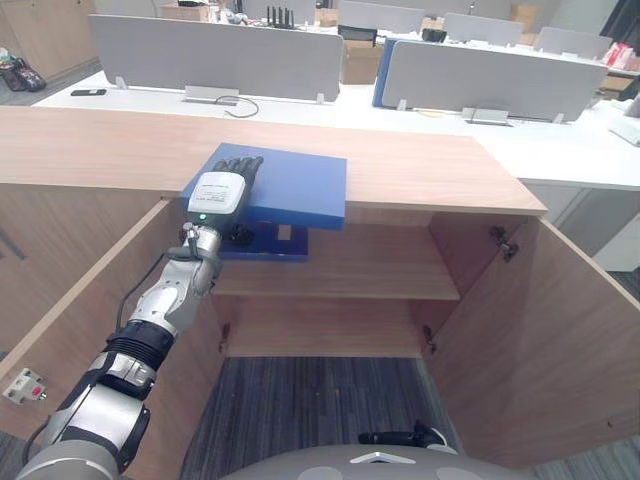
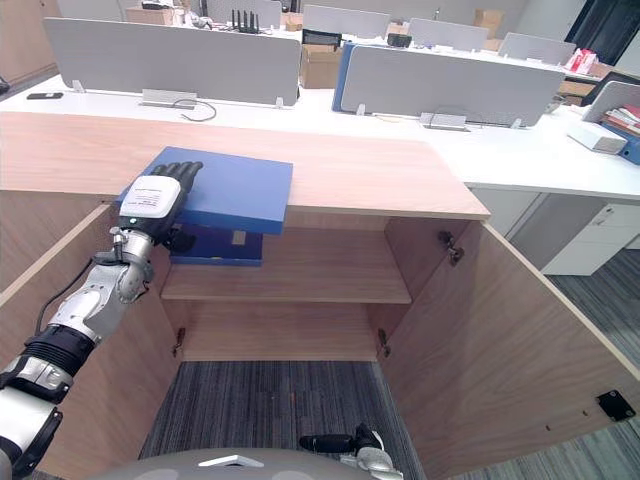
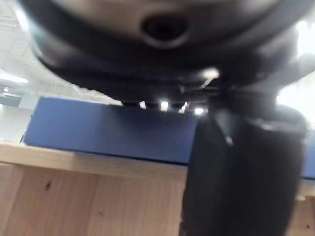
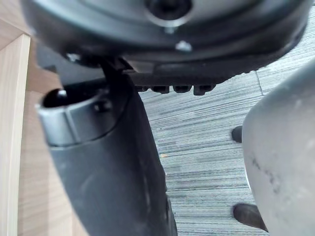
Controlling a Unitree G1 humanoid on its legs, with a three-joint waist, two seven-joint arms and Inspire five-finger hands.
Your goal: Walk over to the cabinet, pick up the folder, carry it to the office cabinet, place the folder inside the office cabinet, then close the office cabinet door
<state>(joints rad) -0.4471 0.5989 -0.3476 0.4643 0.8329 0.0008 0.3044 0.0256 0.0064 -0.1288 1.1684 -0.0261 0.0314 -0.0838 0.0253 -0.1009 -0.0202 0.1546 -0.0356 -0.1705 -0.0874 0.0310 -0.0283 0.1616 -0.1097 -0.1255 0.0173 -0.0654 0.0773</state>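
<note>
A blue folder [image 1: 290,185] lies flat on the wooden cabinet top [image 1: 100,150], and its front part juts out past the edge over the open compartment. My left hand [image 1: 218,192] is open at the folder's front left corner, fingers on top and thumb [image 3: 241,167] underneath. The left wrist view shows the folder's blue edge [image 3: 113,130] on the wood. My right hand [image 4: 108,162] hangs low over the carpet, open and holding nothing.
Both cabinet doors stand open, the left door [image 1: 90,290] and the right door [image 1: 560,350]. A shelf with another blue folder on its left runs across the inside. White desks with grey dividers [image 1: 220,55] stand behind the cabinet.
</note>
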